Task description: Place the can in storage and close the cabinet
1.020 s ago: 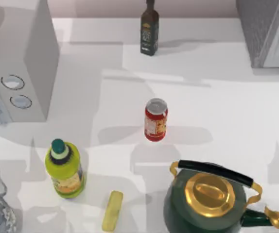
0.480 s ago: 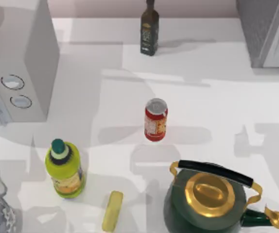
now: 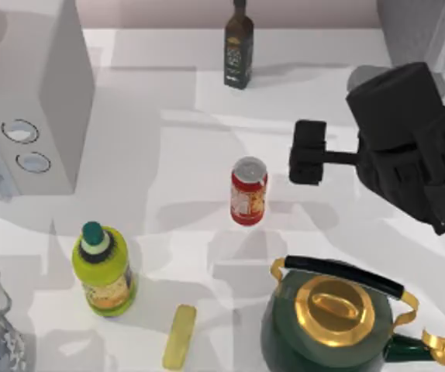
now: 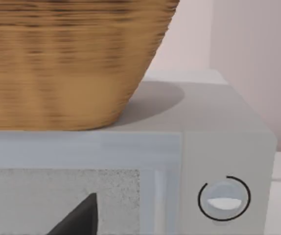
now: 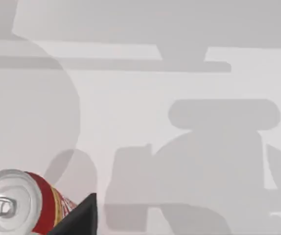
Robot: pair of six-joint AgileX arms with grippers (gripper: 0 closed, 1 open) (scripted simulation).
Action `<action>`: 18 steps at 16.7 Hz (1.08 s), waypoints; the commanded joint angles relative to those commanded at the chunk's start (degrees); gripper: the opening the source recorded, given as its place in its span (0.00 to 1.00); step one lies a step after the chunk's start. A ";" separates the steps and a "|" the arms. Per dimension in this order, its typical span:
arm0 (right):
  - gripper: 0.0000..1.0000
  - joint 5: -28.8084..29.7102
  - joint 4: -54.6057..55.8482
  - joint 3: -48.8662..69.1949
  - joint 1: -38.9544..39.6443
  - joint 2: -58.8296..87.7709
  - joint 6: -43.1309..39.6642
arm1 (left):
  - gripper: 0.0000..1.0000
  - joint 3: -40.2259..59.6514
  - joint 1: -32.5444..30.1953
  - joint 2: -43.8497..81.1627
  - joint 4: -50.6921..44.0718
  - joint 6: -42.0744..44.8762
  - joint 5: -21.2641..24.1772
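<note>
The right pincer point(image 3: 308, 153) of an AgileX arm hung above the white desk point(image 3: 346, 108), reaching in from the right side, with the can point(image 3: 248, 191) standing upright just beyond and slightly below its tip, apart from it. Whether the pincer's fingers were parted or together could not be told. Behind the arm, at the far right corner, stood the grey speckled cabinet point(image 3: 408, 31) with its pale framed door. Nearer than the pincer sat a green kettle point(image 3: 331, 325) with gold lid. Well past the can lay a yellow-green bottle point(image 3: 104, 270), a yellow bar point(image 3: 179, 336) and a white appliance point(image 3: 36, 116) with two knobs; a dark bottle point(image 3: 239, 48) stood at the desk's far edge. The left wrist view faced the appliance, topped by a woven basket point(image 4: 72, 58).
</note>
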 joint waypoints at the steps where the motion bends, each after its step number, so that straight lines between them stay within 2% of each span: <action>1: 1.00 1.40 -0.48 3.12 2.05 4.47 1.72 | 1.00 0.00 0.00 0.00 0.00 0.00 0.00; 5: 1.00 6.35 -2.23 13.01 8.90 18.96 7.47 | 1.00 0.00 0.00 0.00 0.00 0.00 0.00; 9: 1.00 9.35 -3.57 17.49 12.87 26.91 10.77 | 1.00 0.00 0.00 0.00 0.00 0.00 0.00; 18: 1.00 9.29 -2.81 19.75 12.48 30.06 10.31 | 1.00 0.00 0.00 0.00 0.00 0.00 0.00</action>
